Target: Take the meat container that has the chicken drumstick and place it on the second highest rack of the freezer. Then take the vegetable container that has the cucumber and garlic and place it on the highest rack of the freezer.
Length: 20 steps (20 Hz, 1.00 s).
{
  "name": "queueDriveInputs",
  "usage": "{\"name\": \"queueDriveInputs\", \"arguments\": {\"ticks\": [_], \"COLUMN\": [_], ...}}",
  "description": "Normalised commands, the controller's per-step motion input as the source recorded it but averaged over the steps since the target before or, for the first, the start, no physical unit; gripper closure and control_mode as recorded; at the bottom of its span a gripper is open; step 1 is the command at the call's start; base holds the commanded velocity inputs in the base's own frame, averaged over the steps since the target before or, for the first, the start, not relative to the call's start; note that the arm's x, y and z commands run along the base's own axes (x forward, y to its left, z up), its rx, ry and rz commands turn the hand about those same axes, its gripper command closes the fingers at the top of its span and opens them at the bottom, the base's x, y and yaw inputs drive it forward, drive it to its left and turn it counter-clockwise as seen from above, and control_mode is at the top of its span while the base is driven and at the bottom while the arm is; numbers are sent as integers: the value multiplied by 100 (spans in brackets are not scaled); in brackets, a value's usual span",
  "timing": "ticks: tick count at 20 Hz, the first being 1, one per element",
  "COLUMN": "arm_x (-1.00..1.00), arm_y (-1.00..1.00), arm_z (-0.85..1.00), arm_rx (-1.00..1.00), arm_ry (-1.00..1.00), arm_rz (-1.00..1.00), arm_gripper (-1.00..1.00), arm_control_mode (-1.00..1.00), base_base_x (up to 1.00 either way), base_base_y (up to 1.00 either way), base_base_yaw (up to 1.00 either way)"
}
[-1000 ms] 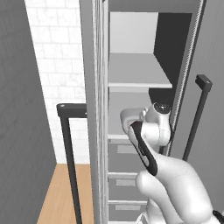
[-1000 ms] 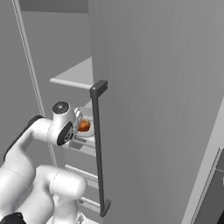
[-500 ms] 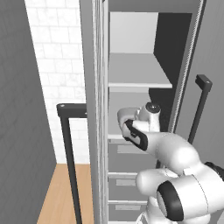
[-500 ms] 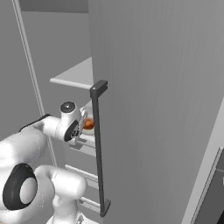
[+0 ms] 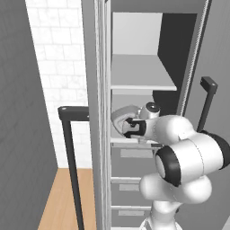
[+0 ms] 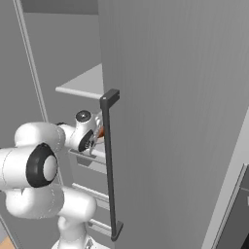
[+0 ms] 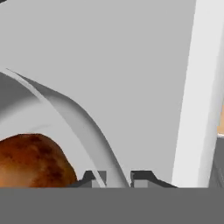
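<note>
My gripper (image 7: 117, 178) is shut on the thin grey rim of the meat container (image 7: 83, 122). The brown chicken drumstick (image 7: 30, 159) lies inside it at the lower left of the hand view. In the left base view the gripper (image 5: 131, 128) holds the container (image 5: 122, 117) inside the open freezer, just above the second highest rack (image 5: 134, 142) and below the highest rack (image 5: 141, 76). From the right, the drumstick (image 6: 99, 132) shows orange beside the gripper (image 6: 95, 139), partly hidden by the door handle.
The freezer's right door (image 6: 175, 121) with its dark vertical handle (image 6: 111, 165) stands close to the arm. Another dark handle (image 5: 72, 157) rises on the left. Drawers (image 5: 130, 179) sit below the racks. A white tiled wall (image 5: 54, 67) is at the left.
The arm has pushed forward, its elbow swinging up and toward the freezer, and the held container has moved a little deeper in over the second highest rack.
</note>
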Motion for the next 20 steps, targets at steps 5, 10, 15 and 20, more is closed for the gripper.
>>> {"name": "queueDriveInputs", "arguments": {"ticks": [5, 10, 15, 20], "arm_x": [35, 0, -19, -18], "arm_y": [0, 3, 1, 6], "arm_z": [-5, 0, 2, 39], "arm_rx": [0, 0, 0, -1], "arm_ry": [-3, -12, -15, 0], "arm_rz": [-2, -7, -4, 0], "arm_gripper": [-100, -100, -100, -100], "arm_control_mode": [-100, -100, -100, -100], "base_base_x": [0, 0, 0, 0], "base_base_y": [0, 0, 0, 0], "base_base_yaw": [0, 0, 0, 0]}}
